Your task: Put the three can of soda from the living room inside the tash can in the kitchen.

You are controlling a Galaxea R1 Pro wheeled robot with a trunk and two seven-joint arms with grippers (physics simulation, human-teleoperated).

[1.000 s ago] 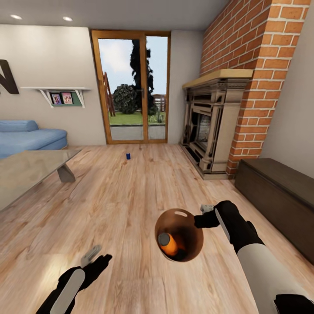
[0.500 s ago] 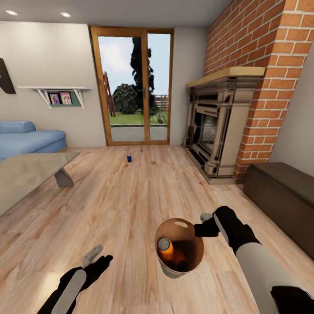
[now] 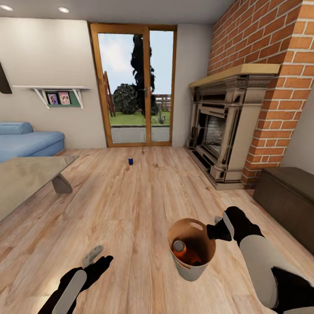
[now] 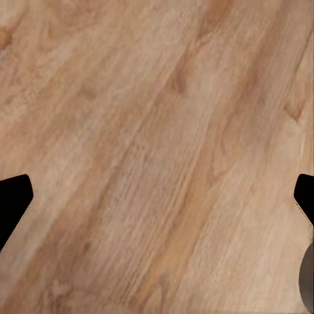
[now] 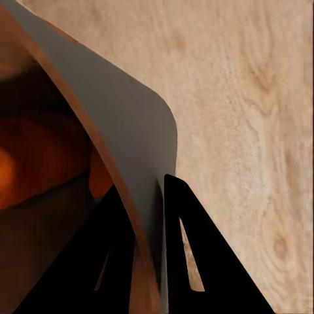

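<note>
The main risk lies in the thin grip on the tash can (image 3: 192, 257): the right tool (image 3: 216, 227) pinches only the rim wall, one finger inside and one outside, as the right wrist view shows (image 5: 154, 261). A jolt while driving or a quick wrist turn could let the bucket slip, or tip it enough to spill the two orange cans of soda (image 3: 179, 249) lying inside it. A second risk is the dark blue can of soda (image 3: 130, 161), standing alone on the plank floor (image 3: 131, 205) at centre frame, before the glass doors (image 3: 133, 85); a clumsy approach could knock it over and send it rolling.

The right arm reaches forward at lower right of the head view, wrist bent inward, carrying the bucket near upright above the floor. The left tool (image 3: 92, 255) sits at lower left, fingers spread wide and empty, pointing down at bare planks in its wrist view. The low coffee table stands at left.
</note>
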